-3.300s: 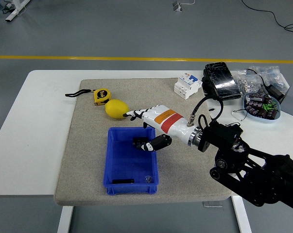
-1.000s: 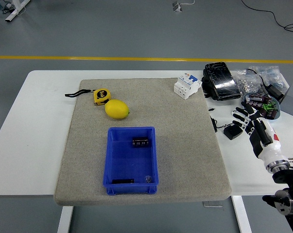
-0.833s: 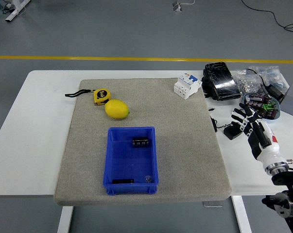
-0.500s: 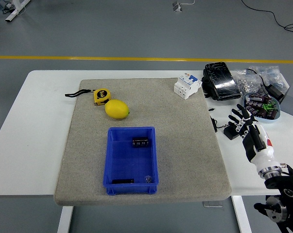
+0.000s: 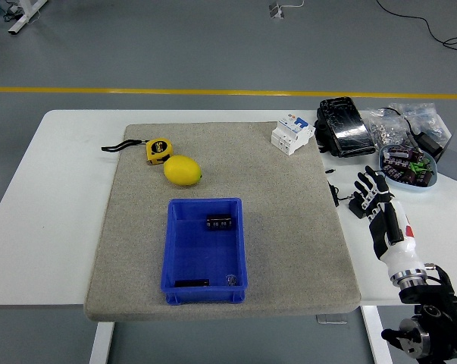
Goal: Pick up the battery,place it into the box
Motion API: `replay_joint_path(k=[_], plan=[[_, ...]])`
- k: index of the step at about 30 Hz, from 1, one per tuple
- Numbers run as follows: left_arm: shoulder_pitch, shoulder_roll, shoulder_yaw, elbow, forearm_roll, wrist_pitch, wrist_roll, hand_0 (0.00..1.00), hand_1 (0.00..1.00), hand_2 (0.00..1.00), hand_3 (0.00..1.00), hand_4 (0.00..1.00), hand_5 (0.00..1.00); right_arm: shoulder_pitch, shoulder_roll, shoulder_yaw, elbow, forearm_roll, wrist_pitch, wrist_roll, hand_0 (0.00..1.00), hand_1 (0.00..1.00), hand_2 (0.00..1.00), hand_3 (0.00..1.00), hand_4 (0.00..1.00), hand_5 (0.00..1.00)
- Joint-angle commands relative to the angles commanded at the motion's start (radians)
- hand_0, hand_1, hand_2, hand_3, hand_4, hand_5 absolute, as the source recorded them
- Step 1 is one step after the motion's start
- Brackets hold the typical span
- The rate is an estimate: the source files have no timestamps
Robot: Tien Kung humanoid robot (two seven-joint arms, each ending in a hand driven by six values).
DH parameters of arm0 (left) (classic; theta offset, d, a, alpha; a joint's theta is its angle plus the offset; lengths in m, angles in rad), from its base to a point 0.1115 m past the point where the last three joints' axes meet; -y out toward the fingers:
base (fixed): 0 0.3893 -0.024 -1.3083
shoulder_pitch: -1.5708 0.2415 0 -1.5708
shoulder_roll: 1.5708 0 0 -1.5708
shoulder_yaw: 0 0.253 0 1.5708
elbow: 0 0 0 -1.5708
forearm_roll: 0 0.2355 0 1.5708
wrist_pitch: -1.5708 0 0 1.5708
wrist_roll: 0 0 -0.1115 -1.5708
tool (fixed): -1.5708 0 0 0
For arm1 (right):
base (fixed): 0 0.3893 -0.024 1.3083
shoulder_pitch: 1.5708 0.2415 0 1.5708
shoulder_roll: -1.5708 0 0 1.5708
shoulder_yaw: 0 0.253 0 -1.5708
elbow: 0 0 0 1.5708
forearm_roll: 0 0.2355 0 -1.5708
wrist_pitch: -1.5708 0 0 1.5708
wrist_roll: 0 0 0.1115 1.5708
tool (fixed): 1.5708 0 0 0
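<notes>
— Item one, the battery (image 5: 220,223)?
— Black, lying flat inside the blue box (image 5: 205,283), toward its far end and right of centre. Nothing touches it.

— The box itself?
— Open-topped, on the grey mat (image 5: 289,227), near the mat's front edge. Also in it: a thin dark strip (image 5: 192,283) along the near wall and a small clear bit (image 5: 229,279) beside that.

— Right hand (image 5: 381,208)?
— At the table's right side, off the mat, over the white table (image 5: 46,227). Fingers spread and pointing away from the robot, holding nothing. Its fingertips show just beside a small black block (image 5: 355,205) on the tabletop; whether they touch it I cannot tell.

— Left hand?
— Not in sight.

— Remaining stock on the mat?
— One lemon (image 5: 183,171), just beyond the box. One yellow tape measure (image 5: 158,150) with a black strap, close behind the lemon. One white circuit breaker (image 5: 292,134) at the far right corner.

— Off the mat?
— A black wrapped pack (image 5: 344,126), clear bags of small parts (image 5: 399,125), and a blue dish (image 5: 410,170) of dark components, all at the far right of the table.
</notes>
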Motion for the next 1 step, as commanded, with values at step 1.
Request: replay_joint_path(k=[1], plan=[[0.001,0.0,-0.001,0.0,0.002,0.0,0.001,0.571,0.549,0.592,0.573,0.63,0.577,0.0,0.0,-0.004,-0.001,0.002,-0.001,0.001,0.998,0.963,0.958,0.997,0.998,0.998]])
